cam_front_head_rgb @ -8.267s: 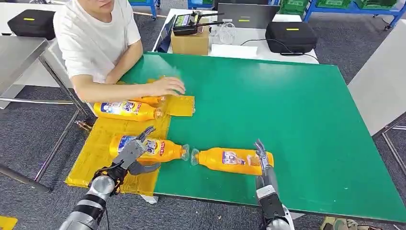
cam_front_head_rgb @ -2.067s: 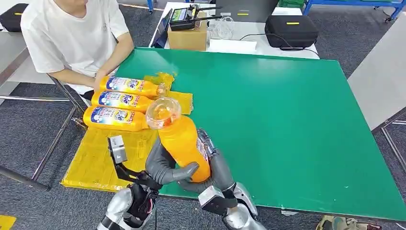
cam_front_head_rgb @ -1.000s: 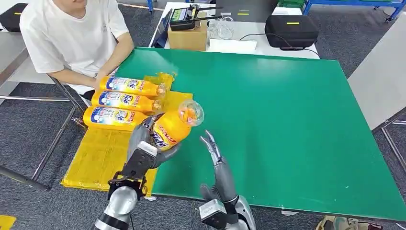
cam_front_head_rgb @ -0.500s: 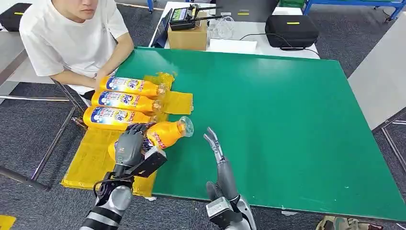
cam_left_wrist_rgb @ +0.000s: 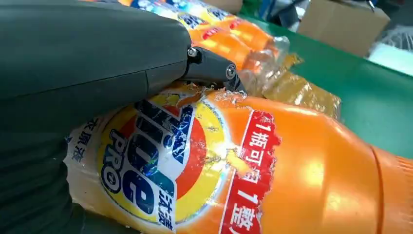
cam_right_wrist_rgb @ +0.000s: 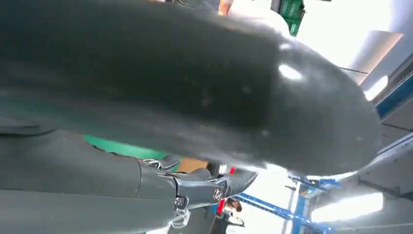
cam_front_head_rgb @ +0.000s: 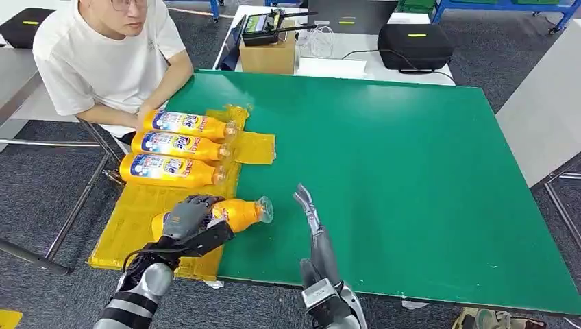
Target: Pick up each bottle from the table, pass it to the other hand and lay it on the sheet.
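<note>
Green, matte, flat: the desk (cam_front_head_rgb: 411,178), a broad rectangle carrying everything the task concerns; its open middle leaves room for the hand-to-hand pass.

Yellow, glossy, crinkled film: the sheet (cam_front_head_rgb: 137,226), spread over the desk's left front corner and hanging past the edge. Judged the drop zone, set on the left arm's side so that arm does the laying down.

White cotton shirt: a person (cam_front_head_rgb: 109,55) seated at the far left corner, forearms by the sheet, seemingly placed to tend the bottles.

Orange plastic, smooth and rounded, with blue-and-red printed labels: three bottles (cam_front_head_rgb: 171,170) lying parallel on the sheet's far part, clear caps toward the desk's middle. Rows keep them from rolling and leave the near strip free.

Same orange plastic: the fourth bottle (cam_front_head_rgb: 236,212), on its side at the sheet's near right edge, clear cap (cam_front_head_rgb: 264,209) over the green. Its label looks scuffed and wrinkled in the left wrist view.

Grey, ribbed, hard-shelled: the left hand (cam_front_head_rgb: 183,218), fingers wrapped over this bottle's labelled body, gripping it; release not yet made.

Dark grey, slender: the right hand (cam_front_head_rgb: 306,205), raised over the green beside the cap, fingers straight and spread, holding nothing.
</note>
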